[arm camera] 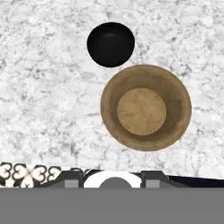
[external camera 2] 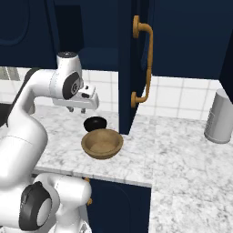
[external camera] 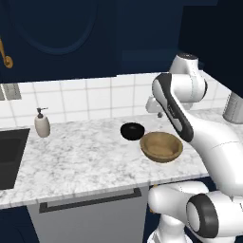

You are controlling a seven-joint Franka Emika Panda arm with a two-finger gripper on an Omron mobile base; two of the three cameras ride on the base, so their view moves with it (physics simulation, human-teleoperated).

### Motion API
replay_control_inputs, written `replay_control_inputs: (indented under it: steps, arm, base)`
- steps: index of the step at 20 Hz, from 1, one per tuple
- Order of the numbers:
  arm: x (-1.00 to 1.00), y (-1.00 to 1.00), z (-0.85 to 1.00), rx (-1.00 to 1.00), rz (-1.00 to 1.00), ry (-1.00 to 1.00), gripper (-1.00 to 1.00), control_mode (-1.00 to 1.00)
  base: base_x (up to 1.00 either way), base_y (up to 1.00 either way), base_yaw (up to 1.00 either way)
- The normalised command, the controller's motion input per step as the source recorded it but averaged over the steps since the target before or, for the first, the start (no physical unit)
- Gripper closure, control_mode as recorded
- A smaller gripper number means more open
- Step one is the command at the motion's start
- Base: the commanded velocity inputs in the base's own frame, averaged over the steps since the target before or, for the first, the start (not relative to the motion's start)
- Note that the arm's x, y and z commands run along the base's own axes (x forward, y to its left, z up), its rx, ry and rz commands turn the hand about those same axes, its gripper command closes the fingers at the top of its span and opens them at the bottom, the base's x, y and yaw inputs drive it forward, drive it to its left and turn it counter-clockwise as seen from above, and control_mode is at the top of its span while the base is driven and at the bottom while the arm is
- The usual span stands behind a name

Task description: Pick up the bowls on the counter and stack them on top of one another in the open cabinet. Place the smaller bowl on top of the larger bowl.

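The small glossy black bowl [external camera: 132,131] [external camera 2: 95,123] [arm camera: 110,44] sits on the marbled counter [external camera: 80,156] [external camera 2: 182,154]. The wide tan wooden bowl [external camera: 161,146] [external camera 2: 102,143] [arm camera: 145,107] stands right beside it, nearer the counter's front edge, and both bowls are empty. My gripper [external camera 2: 76,110] [external camera: 154,107] hovers well above the two bowls, pointing down, open and holding nothing. Its hand view looks straight down on both. The open navy cabinet [external camera 2: 96,50] is above and behind the bowls, with its door [external camera 2: 126,68] swung out.
The open door's brass handle [external camera 2: 146,59] juts out just right of the bowls. A soap dispenser [external camera: 42,123] and a dark sink [external camera: 10,156] lie far left. A grey metal canister [external camera 2: 220,117] [external camera: 234,108] stands at the right. Below the counter is a grey drawer front [external camera: 90,209].
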Motion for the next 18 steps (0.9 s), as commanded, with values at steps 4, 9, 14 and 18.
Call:
replay_control_inputs:
  steps: [4, 9, 14, 18]
  arm:
    - [-0.09, 0.42, -0.23, -0.14, 0.06, 0.04, -1.00, -1.00]
    - [-0.03, 1.00, -0.63, -0.46, 0.17, 0.03, -1.00, -1.00]
    - [0.08, 0.61, -0.59, -0.23, 0.07, 0.03, -1.00, -1.00]
    - [0.57, 0.00, -0.28, -0.08, 0.00, 0.00, -1.00, -1.00]
  base:
    - [0.00, 0.00, 0.00]
    - [0.00, 0.00, 0.00]
    - [0.00, 0.00, 0.00]
    - [0.00, 0.00, 0.00]
